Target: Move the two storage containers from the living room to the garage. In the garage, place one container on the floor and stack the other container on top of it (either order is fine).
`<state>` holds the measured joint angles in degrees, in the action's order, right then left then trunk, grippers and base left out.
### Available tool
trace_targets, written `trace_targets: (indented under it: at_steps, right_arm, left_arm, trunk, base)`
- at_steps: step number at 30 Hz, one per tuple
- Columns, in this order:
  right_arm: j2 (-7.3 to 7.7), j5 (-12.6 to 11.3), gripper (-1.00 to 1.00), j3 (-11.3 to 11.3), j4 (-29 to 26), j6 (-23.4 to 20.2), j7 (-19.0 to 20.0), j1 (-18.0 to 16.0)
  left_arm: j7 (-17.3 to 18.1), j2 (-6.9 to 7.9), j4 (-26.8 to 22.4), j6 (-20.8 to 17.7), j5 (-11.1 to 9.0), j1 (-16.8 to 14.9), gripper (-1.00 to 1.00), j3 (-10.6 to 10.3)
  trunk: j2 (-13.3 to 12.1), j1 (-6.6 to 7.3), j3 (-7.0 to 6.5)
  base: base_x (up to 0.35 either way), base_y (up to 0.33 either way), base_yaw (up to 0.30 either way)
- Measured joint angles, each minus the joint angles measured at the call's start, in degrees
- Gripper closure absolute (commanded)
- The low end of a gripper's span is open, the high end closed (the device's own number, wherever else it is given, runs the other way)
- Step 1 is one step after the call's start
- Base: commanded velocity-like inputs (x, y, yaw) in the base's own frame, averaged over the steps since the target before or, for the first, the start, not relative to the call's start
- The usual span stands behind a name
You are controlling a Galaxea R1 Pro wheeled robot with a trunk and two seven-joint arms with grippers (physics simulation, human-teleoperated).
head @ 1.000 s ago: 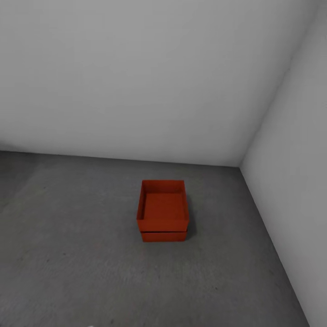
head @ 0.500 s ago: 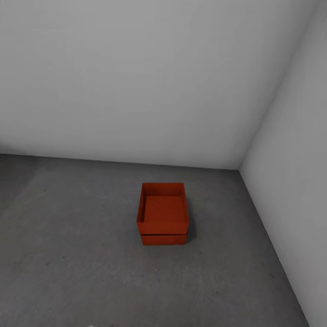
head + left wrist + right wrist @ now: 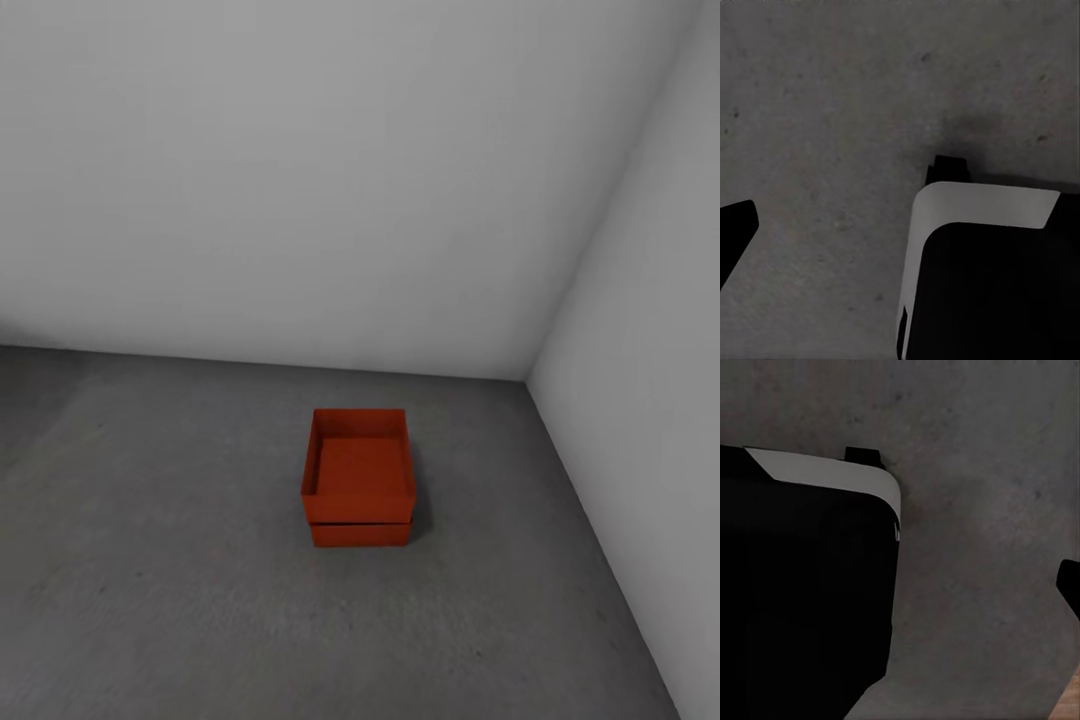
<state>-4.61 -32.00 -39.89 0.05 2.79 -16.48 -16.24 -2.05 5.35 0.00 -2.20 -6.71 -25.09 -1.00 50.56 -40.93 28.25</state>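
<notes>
Over the concrete floor (image 3: 150, 590) on the left, the left wrist view looks straight down at mottled grey with a black and white part of the robot's body (image 3: 982, 262) beside it, and I cannot tell from it how that gripper's fingers stand. Toward the middle, well out from the robot and near the far right corner of the pale grey walls (image 3: 330, 170), the two storage containers (image 3: 358, 478) sit stacked, one bin resting squarely in the other on the floor, apart from both arms. The right wrist view likewise looks down at bare floor beside the robot's dark body, with a sliver of light wood (image 3: 1069, 701) at one corner, and its gripper's state is just as unreadable.
</notes>
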Motion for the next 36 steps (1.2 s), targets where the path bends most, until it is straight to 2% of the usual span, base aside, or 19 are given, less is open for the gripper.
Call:
trace_targets:
  at_steps: [8,15,19,26,32,36]
  right_arm:
    - [-0.02,0.0,-1.0,0.0,0.0,0.1,0.5,0.2]
    - [0.09,-0.4,-1.0,0.1,0.0,1.1,4.6,2.2]
    - [0.17,-0.5,-1.0,0.1,0.0,1.6,5.4,3.3]
    - [0.14,-0.6,-1.0,0.1,0.0,2.5,7.1,4.6]
    - [0.15,-0.6,-1.0,0.1,0.0,3.6,8.1,5.7]
    - [0.25,-0.6,-1.0,0.1,0.0,3.7,10.4,5.8]
  left_arm:
    - [0.1,-0.4,0.0,0.1,0.0,1.4,-1.0,0.0]
    - [0.2,-1.15,0.0,0.2,0.0,2.4,-1.0,0.0]
    - [0.3,-1.23,0.0,0.2,0.0,2.5,-1.0,0.0]
    - [4.2,-1.33,0.0,0.3,0.0,4.1,-1.0,0.0]
    - [4.6,-1.32,0.0,0.3,-0.1,4.3,-1.0,0.1]
    - [4.6,-1.32,0.0,0.3,-0.2,4.3,-1.0,0.1]
  trunk:
    - [0.0,0.0,-0.71]
    - [0.0,0.0,-1.34]
    - [0.0,0.0,-1.69]
    - [0.0,0.0,-2.32]
    - [0.0,0.0,-2.86]
    - [0.0,0.0,-3.21]
  base:
    - [0.0,0.0,0.0]
    - [0.0,0.0,0.0]
    - [0.0,0.0,0.0]
    - [0.0,0.0,0.0]
    - [0.0,0.0,0.0]
    - [0.0,0.0,0.0]
